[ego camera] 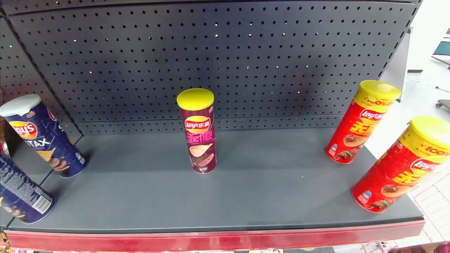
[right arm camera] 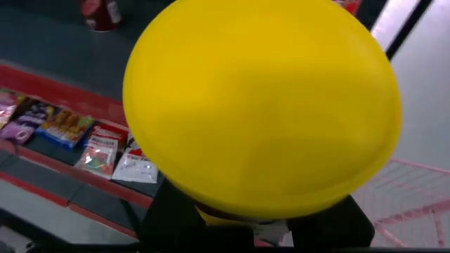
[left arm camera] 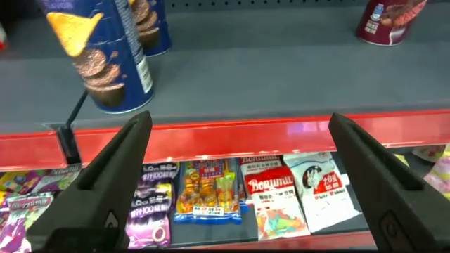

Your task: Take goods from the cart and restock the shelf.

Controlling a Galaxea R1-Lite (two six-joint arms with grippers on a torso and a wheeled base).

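The grey shelf carries upright chip cans: a purple one in the middle, two red ones at the right, and two blue ones at the left. My left gripper is open and holds nothing, just in front of the shelf's red front edge, near a blue can. My right gripper is shut on a chip can whose yellow lid hides the can's body and most of the fingers.
Below the red edge, a lower shelf holds several snack bags. A pink wire cart stands to the right of the shelf. A perforated back panel closes the shelf behind. Open floor space lies between the purple can and the red cans.
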